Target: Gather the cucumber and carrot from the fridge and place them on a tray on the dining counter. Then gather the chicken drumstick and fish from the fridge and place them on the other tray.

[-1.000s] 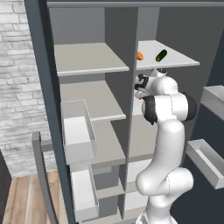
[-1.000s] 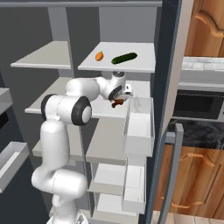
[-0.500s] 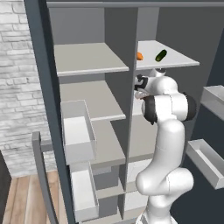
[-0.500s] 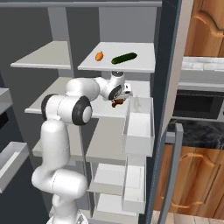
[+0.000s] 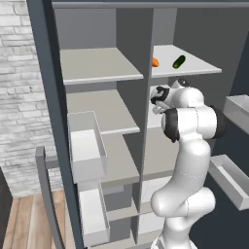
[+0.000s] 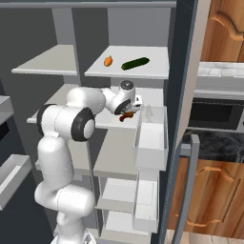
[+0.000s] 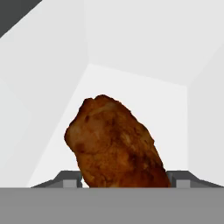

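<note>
Hand view: drumstick [image 7: 117, 144] between pincer [image 7: 124, 179] fingers

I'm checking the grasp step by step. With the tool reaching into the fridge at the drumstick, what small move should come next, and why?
Probably stay closed, and keep backing out. In the hand view the chicken drumstick sits between the two fingertips of the tool, which flank it low on both sides. The right base view shows it held in the gripper, so it should come along while backing out.

The brown chicken drumstick [image 7: 117, 142] is held between the finger tips above a white fridge shelf. The orange carrot [image 6: 108, 61] and dark green cucumber [image 6: 135, 63] lie one shelf above the gripper [image 6: 128, 113].
</note>
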Tool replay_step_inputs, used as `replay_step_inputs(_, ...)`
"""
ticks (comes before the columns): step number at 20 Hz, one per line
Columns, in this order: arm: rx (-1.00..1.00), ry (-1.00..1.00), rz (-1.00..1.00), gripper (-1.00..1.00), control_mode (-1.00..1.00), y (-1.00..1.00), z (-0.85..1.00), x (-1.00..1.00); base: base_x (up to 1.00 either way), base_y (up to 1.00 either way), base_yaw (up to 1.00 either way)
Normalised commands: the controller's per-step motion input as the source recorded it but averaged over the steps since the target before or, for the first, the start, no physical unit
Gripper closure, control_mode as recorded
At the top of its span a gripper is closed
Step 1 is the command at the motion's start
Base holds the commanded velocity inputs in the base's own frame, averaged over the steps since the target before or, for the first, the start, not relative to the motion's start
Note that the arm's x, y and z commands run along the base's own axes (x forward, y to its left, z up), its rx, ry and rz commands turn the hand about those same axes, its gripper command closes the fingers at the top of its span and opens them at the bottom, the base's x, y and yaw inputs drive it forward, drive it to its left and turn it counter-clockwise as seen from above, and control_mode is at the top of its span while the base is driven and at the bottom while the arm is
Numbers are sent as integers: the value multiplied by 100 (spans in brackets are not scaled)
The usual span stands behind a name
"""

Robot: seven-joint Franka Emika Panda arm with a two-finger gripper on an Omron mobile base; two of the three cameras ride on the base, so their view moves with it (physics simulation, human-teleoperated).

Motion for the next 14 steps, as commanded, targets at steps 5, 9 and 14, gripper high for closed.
replay_step_inputs(5,0,-16,0,100,-100,9,-10,-67,0,0,0)
replay_step_inputs(9,0,-6,-2,100,-100,8,37,-87,0,0,0)
replay_step_inputs(14,0,-4,-2,100,-100,12,66,-89,0,0,0)
